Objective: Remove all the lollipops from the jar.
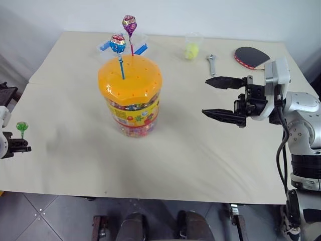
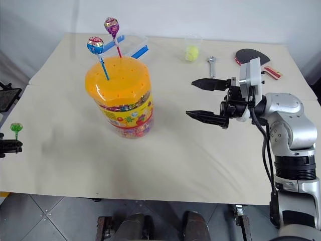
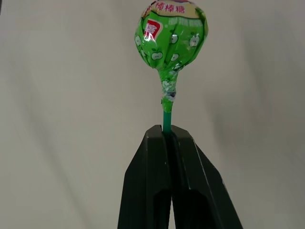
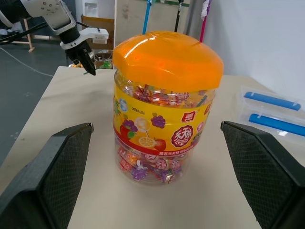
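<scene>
While my left gripper [image 3: 167,136] is pinching the green lollipop [image 3: 171,36] by its thin stick, I am holding it out over the left edge of the table [image 1: 200,150], well apart from the jar [image 1: 131,95]; I judge that is so the sweet can be set down clear of the jar it belongs out of. Both black fingers [image 3: 147,181] are pressing flat together with the stick caught at their very tips, and the wrapped head is standing free beyond them, touching nothing.

Over on the other side, my right gripper [image 1: 220,98] is hanging level with its fingers spread wide and nothing between them, pointing at the jar from the right. In its wrist view the jar is sitting squarely between the two pads but near neither, so I am not touching it yet. I take this as readying to steady it.

Two lollipops are waiting: the blue lollipop [image 1: 118,43] and the purple lollipop [image 1: 129,23] are standing upright in holes of the orange lid [image 1: 130,80].
</scene>
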Tool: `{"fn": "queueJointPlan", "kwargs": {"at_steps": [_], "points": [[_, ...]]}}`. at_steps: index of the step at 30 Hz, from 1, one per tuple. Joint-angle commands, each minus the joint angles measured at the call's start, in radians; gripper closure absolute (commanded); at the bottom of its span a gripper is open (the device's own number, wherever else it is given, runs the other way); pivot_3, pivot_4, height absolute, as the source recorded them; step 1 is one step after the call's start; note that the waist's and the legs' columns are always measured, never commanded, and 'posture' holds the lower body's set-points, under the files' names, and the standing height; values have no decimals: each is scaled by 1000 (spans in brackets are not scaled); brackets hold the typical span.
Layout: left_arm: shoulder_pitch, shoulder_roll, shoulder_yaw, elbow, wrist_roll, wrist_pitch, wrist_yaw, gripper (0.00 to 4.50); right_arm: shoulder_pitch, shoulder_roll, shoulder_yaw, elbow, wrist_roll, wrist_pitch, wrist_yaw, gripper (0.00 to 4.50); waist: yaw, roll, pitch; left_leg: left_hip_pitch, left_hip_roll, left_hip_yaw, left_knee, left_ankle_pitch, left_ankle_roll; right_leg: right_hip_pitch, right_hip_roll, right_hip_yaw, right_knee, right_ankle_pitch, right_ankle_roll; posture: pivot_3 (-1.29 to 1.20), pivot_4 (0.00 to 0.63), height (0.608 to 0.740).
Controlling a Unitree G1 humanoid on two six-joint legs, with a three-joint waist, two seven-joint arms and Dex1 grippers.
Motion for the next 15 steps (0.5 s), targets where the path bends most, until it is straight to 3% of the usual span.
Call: {"fn": "queueJointPlan", "kwargs": {"at_steps": [1, 13, 15], "points": [[-32, 44, 24, 2, 16, 12, 10, 3479, -22, 2, -13, -5, 3, -21, 12, 0, -3, 0, 0, 0, 0, 0, 0, 0, 0, 0, 0, 0, 0, 0, 0, 0, 150, 740], [-118, 153, 27, -168, -106, 96, -100, 25, -50, -4, -11, 27, -12, -29, 31, 0, -3, 0, 0, -1, 0, 1, 0, 0, 0, -3, 0, 1, 1, 0, 0, 0, 150, 740], [-194, 138, 46, -233, -179, 70, -158, 25, -53, -3, -13, 32, -16, -34, 34, 0, -2, -1, 0, -1, 0, 1, 0, 0, 0, -3, 0, 1, 1, 0, 0, 0, 150, 740]]}}
